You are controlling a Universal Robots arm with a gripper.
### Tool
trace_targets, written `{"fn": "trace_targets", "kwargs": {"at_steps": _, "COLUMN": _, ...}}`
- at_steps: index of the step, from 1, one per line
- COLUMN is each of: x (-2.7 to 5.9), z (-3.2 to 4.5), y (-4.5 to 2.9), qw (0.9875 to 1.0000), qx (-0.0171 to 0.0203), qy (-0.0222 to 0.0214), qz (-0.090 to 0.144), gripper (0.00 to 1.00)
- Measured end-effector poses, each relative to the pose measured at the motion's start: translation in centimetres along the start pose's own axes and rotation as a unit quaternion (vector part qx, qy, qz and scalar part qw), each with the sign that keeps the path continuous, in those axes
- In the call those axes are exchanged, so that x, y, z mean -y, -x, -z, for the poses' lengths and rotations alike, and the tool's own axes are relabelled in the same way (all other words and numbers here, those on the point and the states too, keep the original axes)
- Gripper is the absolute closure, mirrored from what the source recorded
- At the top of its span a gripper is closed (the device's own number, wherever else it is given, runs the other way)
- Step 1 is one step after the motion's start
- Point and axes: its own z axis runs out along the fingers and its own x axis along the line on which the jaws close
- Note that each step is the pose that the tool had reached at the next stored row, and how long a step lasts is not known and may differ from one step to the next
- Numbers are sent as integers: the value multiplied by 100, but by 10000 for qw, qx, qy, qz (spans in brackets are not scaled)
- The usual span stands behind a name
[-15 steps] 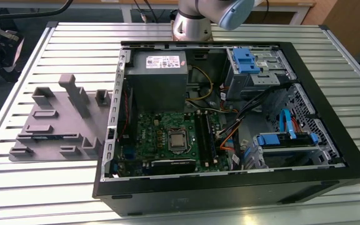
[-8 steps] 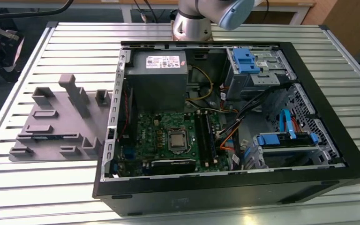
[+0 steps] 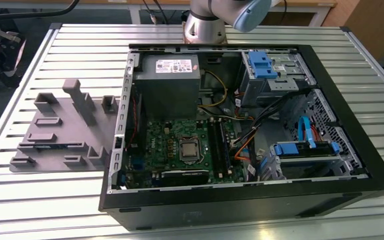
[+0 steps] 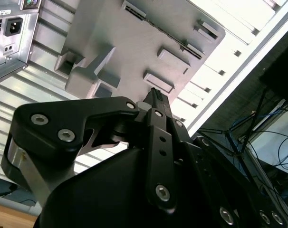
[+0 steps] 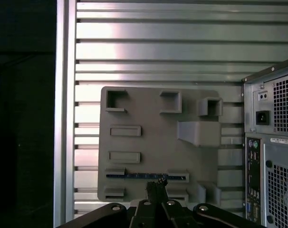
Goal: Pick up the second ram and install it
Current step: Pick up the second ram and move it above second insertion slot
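The second ram (image 5: 146,176) stands on edge as a thin dark strip in a slot of the gray tray (image 5: 148,137), near the tray's edge. It appears as a dark line (image 3: 50,146) at the exterior view's left, beside the open computer case (image 3: 245,200). My gripper (image 5: 157,184) hangs well above the tray, its tips off to the side of the ram. Its fingers are shut together with nothing between them, and the tip (image 4: 155,95) points down at the tray (image 4: 134,42). The motherboard's black memory slots (image 3: 217,145) lie inside the case.
The tray carries several upright blocks (image 3: 78,97). The case's rear panel with its power socket (image 5: 262,117) stands close beside the tray. Blue drive brackets (image 3: 262,65) and cables (image 3: 305,132) sit in the case. The slatted table's edge (image 5: 65,118) runs beside the tray.
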Motion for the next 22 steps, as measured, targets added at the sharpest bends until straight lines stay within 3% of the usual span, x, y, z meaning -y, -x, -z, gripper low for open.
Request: {"fn": "trace_targets", "kwargs": {"at_steps": 22, "x": 0, "z": 0, "y": 0, "qw": 9998, "qx": -9, "qy": 4, "qz": 204, "gripper": 89}}
